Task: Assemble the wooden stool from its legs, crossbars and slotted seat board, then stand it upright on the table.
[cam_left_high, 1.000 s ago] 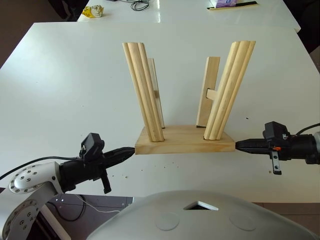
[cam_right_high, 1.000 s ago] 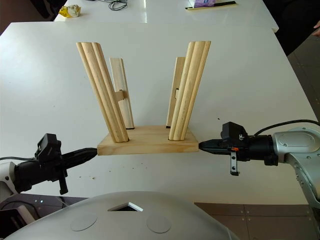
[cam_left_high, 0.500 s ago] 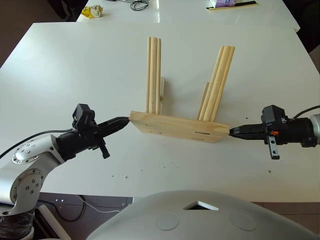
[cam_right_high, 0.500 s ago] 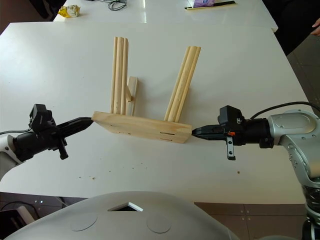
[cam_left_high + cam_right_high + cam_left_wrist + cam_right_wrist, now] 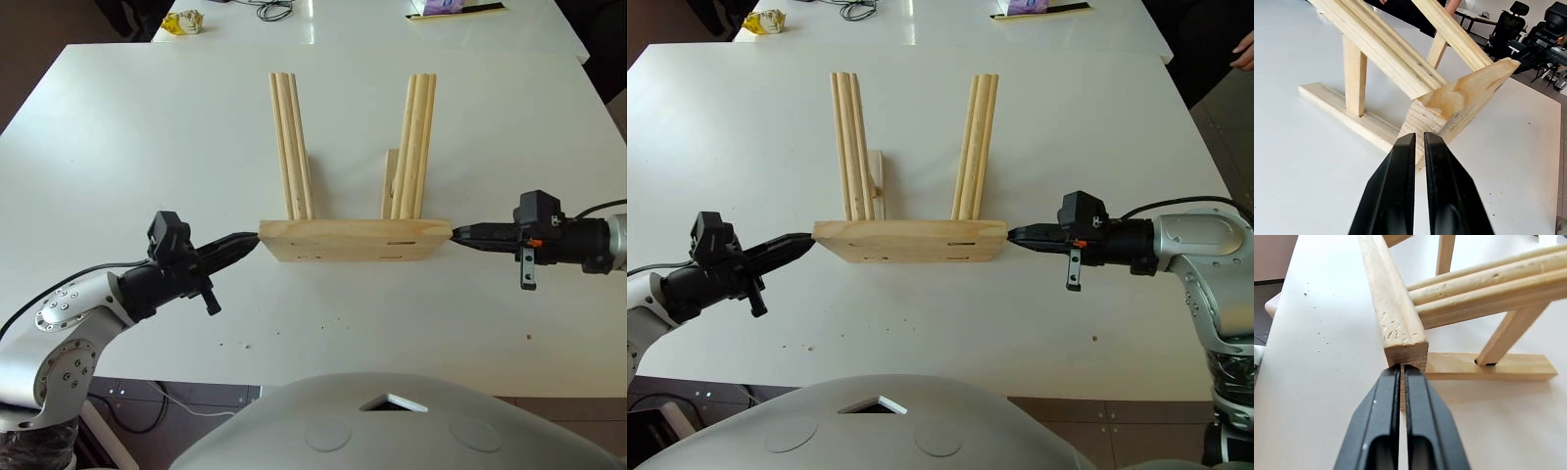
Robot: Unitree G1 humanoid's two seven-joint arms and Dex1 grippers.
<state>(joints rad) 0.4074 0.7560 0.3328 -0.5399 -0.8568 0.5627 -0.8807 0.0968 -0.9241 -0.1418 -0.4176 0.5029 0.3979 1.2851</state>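
The assembled wooden stool lies tipped over, its legs [image 5: 292, 147] pointing away from me. Its slotted seat board [image 5: 355, 240] stands on edge, top face toward me. The lower legs lie flat on the table. My left gripper [image 5: 250, 238] is shut, its tips pressed against the board's left end, as the left wrist view shows [image 5: 1419, 136]. Mirroring it, my right gripper [image 5: 458, 233] is shut with its tips against the board's right end [image 5: 1400, 368]. The board is clamped between the two grippers.
The white table [image 5: 118, 147] has wide free room on both sides of the stool. Small wood crumbs [image 5: 235, 343] lie near the front edge. A yellow crumpled object [image 5: 183, 22] and cables [image 5: 269, 10] sit on another table behind.
The stool has gone from seat held level above the table with legs up to seat on edge with legs pointing away. Both grippers stayed on the board's ends and moved farther from me.
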